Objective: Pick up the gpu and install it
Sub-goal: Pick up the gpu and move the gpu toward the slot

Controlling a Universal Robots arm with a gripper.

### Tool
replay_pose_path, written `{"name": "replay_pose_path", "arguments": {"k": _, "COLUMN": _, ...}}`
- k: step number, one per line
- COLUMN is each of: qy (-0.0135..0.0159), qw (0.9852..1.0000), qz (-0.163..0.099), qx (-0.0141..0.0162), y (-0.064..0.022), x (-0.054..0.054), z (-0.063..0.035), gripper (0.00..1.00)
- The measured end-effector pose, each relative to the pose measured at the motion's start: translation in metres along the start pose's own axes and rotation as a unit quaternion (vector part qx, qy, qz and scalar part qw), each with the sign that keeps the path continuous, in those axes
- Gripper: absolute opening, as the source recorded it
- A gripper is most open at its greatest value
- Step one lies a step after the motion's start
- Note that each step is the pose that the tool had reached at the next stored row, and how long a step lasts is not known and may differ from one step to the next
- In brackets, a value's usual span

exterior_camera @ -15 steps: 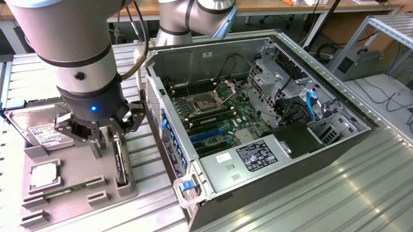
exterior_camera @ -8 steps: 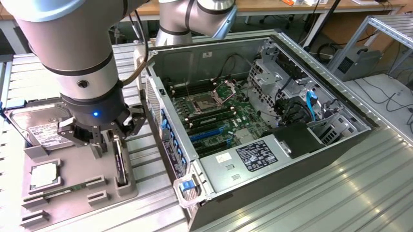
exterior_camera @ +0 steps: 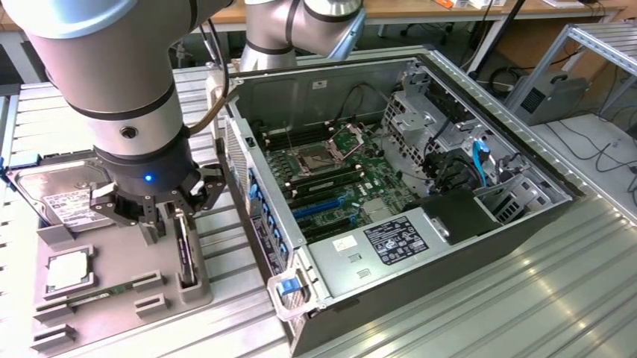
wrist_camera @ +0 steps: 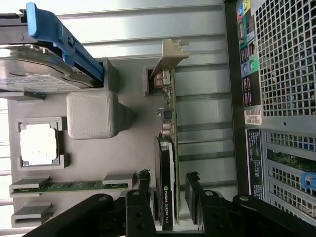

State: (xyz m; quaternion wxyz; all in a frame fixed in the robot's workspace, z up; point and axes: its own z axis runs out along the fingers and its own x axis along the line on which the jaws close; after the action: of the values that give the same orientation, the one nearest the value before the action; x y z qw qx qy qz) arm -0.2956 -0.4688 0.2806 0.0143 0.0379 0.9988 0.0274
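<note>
The gpu [exterior_camera: 185, 250] upright in tray [exterior_camera: 119, 253] beside computer case [exterior_camera: 318, 89]

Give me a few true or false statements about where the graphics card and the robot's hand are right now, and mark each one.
1. The graphics card stands on its edge in a slot of the grey tray. True.
2. The hand is shut on the hard drive. False: its fingers sit either side of the graphics card, with a gap on each side.
3. The computer case lies open, showing its motherboard. True.
4. The graphics card is plugged into the motherboard. False: it is in the tray, outside the case.
5. A memory stick lies in the tray. True.
</note>
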Motion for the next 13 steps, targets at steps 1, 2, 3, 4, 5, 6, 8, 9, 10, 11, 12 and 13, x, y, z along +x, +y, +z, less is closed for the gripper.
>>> {"name": "replay_pose_path", "arguments": {"k": 1, "qy": 0.0, "qw": 1.0, "qz": 0.0, "qx": 0.0003, "y": 0.0, "x": 0.0, "z": 0.0001, "gripper": 0.42}}
{"name": "replay_pose_path", "arguments": {"k": 2, "qy": -0.0001, "qw": 1.0, "qz": 0.0, "qx": 0.0004, "y": 0.0, "x": 0.0, "z": 0.0001, "gripper": 0.42}}
{"name": "replay_pose_path", "arguments": {"k": 3, "qy": -0.0001, "qw": 1.0, "qz": 0.0, "qx": 0.0005, "y": 0.0, "x": 0.0, "z": 0.0001, "gripper": 0.42}}
{"name": "replay_pose_path", "arguments": {"k": 4, "qy": -0.0001, "qw": 1.0, "qz": 0.0, "qx": 0.0006, "y": 0.0, "x": 0.0, "z": 0.0001, "gripper": 0.42}}
{"name": "replay_pose_path", "arguments": {"k": 5, "qy": -0.0001, "qw": 1.0, "qz": 0.0, "qx": 0.0007, "y": 0.0, "x": 0.0, "z": 0.0001, "gripper": 0.42}}
{"name": "replay_pose_path", "arguments": {"k": 6, "qy": -0.0001, "qw": 1.0, "qz": 0.0, "qx": 0.0007, "y": 0.0, "x": -0.0001, "z": 0.0002, "gripper": 0.42}}
{"name": "replay_pose_path", "arguments": {"k": 8, "qy": -0.0001, "qw": 1.0, "qz": 0.0, "qx": 0.0007, "y": 0.0001, "x": -0.0007, "z": 0.0005, "gripper": 0.42}}
{"name": "replay_pose_path", "arguments": {"k": 9, "qy": -0.0001, "qw": 1.0, "qz": 0.0, "qx": 0.0007, "y": 0.0, "x": -0.0009, "z": 0.0005, "gripper": 0.42}}
{"name": "replay_pose_path", "arguments": {"k": 10, "qy": -0.0001, "qw": 1.0, "qz": 0.0, "qx": 0.0007, "y": 0.0001, "x": -0.0013, "z": 0.0008, "gripper": 0.42}}
{"name": "replay_pose_path", "arguments": {"k": 11, "qy": -0.0001, "qw": 1.0, "qz": 0.0, "qx": 0.0007, "y": 0.0001, "x": -0.0017, "z": 0.0013, "gripper": 0.42}}
{"name": "replay_pose_path", "arguments": {"k": 12, "qy": -0.0001, "qw": 1.0, "qz": 0.0, "qx": 0.0008, "y": 0.0, "x": -0.0019, "z": 0.0024, "gripper": 0.42}}
{"name": "replay_pose_path", "arguments": {"k": 13, "qy": -0.0001, "qw": 1.0, "qz": 0.0, "qx": 0.0008, "y": 0.0, "x": -0.0021, "z": 0.0042, "gripper": 0.42}}
